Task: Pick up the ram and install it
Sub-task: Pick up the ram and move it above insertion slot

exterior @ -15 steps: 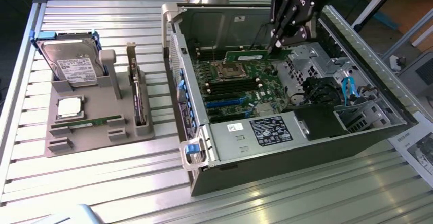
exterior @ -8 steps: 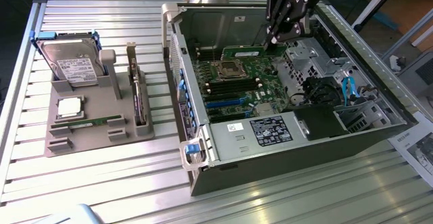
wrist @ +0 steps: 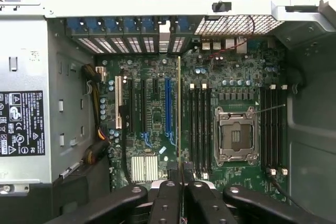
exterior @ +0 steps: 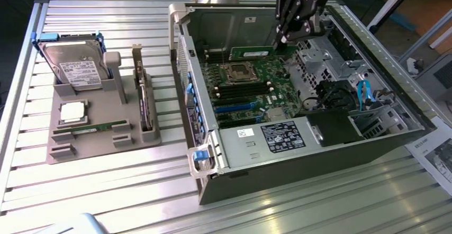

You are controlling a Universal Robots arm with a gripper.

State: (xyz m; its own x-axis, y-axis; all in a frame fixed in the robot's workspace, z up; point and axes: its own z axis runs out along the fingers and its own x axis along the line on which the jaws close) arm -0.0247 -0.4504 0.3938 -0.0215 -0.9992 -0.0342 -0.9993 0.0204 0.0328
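My gripper [exterior: 286,39] [wrist: 184,183] hangs over the open computer case [exterior: 282,173], which lies on its side towards the bench's [exterior: 106,191] edge at the exterior view's right so the motherboard [exterior: 277,93] faces up at me. My jaws are drawn almost fully together, pinching the ram [exterior: 251,51] [wrist: 179,114] by its flat faces. I hold it level along its length and standing on edge. I think the grip is meant to keep its contact edge pointing down at the board. The wrist view shows that edge as a thin line running parallel to the black memory slots [wrist: 200,124], just beside them and on the side away from the processor socket [wrist: 234,139]. It is not seated in a slot. The grey holder [exterior: 92,149] with the hard drive [exterior: 76,67] sits well apart, near the bench's opposite edge.
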